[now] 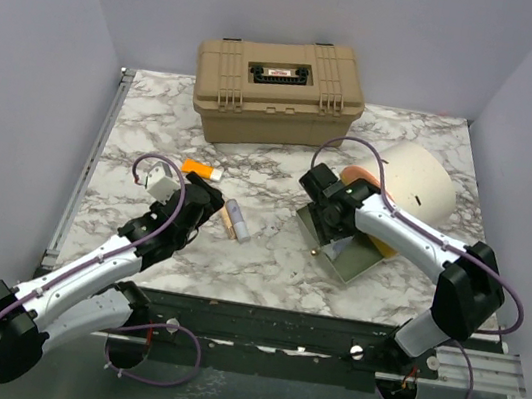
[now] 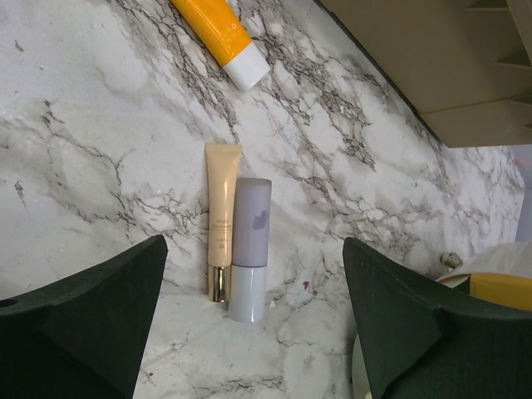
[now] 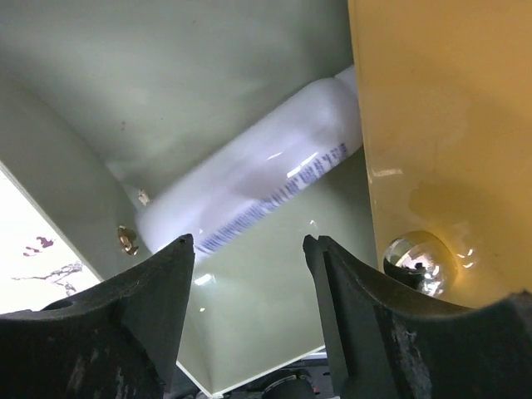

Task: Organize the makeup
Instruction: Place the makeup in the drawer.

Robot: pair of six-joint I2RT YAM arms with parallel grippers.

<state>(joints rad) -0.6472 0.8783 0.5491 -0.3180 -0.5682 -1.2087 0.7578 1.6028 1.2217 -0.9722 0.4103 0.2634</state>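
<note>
- Pale lilac walls close in a marble counter (image 1: pixel 266 265) on three sides.
- At the back stands a tan case (image 1: pixel 278 90), lid shut.
- To its right lies a cream pouch (image 1: pixel 420 184), an orange patch showing at its near edge.
- An orange tube (image 2: pixel 218 33) with a white cap lies on the bare marble in front of the case's left end.
- Nearer the arms, a beige tube (image 2: pixel 221 208) with a gold cap and a lilac tube (image 2: pixel 249 241) with a white cap lie side by side, touching, caps toward the left arm.
- Left hand (image 1: pixel 203 200) hangs well above the counter, tilted toward this pair, with its fingers spread wide. It holds nothing.
- The orange tube lies apart from the pair, beyond the fingers.
- In front of the pouch sits a grey-green tray (image 1: pixel 349 263), tilted on the counter.
- Right hand (image 3: pixel 248 258) reaches down into the tray.
- A white tube (image 3: pixel 258 179), blurred in the wrist view, lies aslant on the tray's green floor. One end meets a yellow wall (image 3: pixel 440 125) that carries a shiny snap (image 3: pixel 413 262).
- The right fingers stand part-way apart with nothing between them. The white tube lies just beyond their tips, free of them.
</note>
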